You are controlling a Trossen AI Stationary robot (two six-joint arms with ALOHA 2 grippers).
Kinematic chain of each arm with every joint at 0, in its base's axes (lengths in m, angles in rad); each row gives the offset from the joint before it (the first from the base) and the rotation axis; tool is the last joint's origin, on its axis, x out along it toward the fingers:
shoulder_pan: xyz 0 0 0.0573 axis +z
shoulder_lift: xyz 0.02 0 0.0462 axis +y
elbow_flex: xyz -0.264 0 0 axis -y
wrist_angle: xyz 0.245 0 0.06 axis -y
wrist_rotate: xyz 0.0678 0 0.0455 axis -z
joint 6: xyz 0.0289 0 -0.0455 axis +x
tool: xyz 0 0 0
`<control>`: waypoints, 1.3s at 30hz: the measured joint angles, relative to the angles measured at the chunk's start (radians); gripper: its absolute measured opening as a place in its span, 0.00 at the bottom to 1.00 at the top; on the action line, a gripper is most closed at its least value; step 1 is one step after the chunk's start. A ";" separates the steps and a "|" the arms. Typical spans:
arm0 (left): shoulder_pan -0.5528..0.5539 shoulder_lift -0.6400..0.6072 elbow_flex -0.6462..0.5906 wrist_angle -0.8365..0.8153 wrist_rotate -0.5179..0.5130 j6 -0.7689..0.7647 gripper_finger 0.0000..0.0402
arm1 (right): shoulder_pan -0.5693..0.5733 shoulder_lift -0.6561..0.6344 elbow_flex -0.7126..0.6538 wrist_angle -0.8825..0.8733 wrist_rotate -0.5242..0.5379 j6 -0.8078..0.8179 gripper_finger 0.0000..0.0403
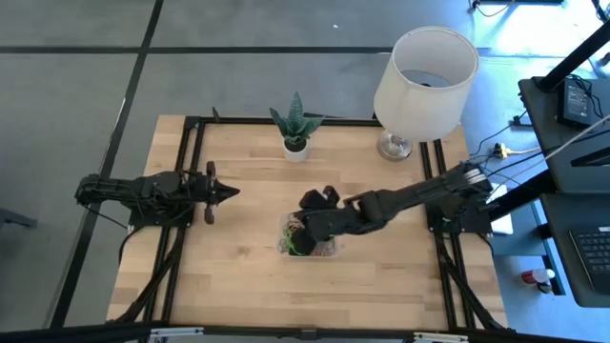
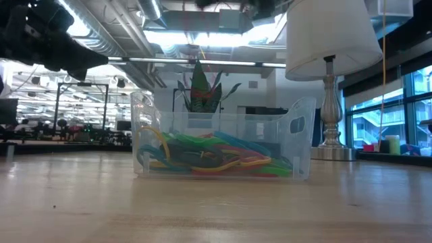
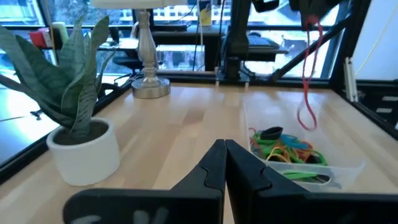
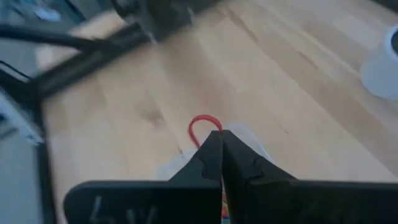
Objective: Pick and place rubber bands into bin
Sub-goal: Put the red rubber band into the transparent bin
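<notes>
From above, the right hand (image 1: 307, 232) is over the bin (image 1: 329, 252) in the middle of the bench (image 1: 248, 276). The left hand (image 1: 229, 191) waits apart, pinched shut. Down low, the bin holds many rubber bands (image 2: 209, 158). Up close, the right hand pinches a red band (image 3: 309, 81) dangling above the bin.

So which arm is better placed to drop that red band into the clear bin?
The right: its gripper is shut on the red rubber band above the bin. The left gripper waits aside, shut.
</notes>
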 joint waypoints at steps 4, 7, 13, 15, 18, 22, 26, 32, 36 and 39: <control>0.000 0.000 0.000 -0.005 -0.001 0.002 0.00 | -0.013 0.064 0.000 -0.017 -0.008 0.000 0.00; 0.000 0.000 -0.018 0.027 0.004 -0.004 0.01 | -0.021 0.105 0.000 -0.026 -0.019 0.011 0.00; 0.000 0.002 -0.022 0.042 0.012 0.000 0.00 | -0.036 0.180 0.000 -0.038 -0.062 0.041 0.00; 0.000 0.003 -0.022 0.042 0.012 -0.001 0.01 | -0.039 0.201 0.000 -0.039 -0.063 0.052 0.00; 0.000 0.005 -0.022 0.042 0.021 -0.001 0.00 | -0.041 0.231 0.000 -0.035 -0.076 0.056 0.02; 0.000 0.006 -0.022 0.041 0.028 -0.001 0.00 | -0.049 0.265 0.000 -0.057 -0.145 0.103 0.06; 0.000 0.006 -0.022 0.039 0.050 0.000 0.01 | -0.052 0.286 -0.001 -0.071 -0.185 0.140 0.10; 0.000 0.006 -0.032 0.073 0.055 0.009 0.01 | -0.051 0.287 -0.001 -0.073 -0.186 0.158 0.18; 0.000 0.006 -0.077 0.206 0.057 0.039 0.00 | -0.051 0.287 -0.001 -0.073 -0.206 0.158 0.22; 0.000 0.011 -0.079 0.209 0.060 0.053 0.00 | -0.051 0.287 -0.001 -0.074 -0.218 0.158 0.25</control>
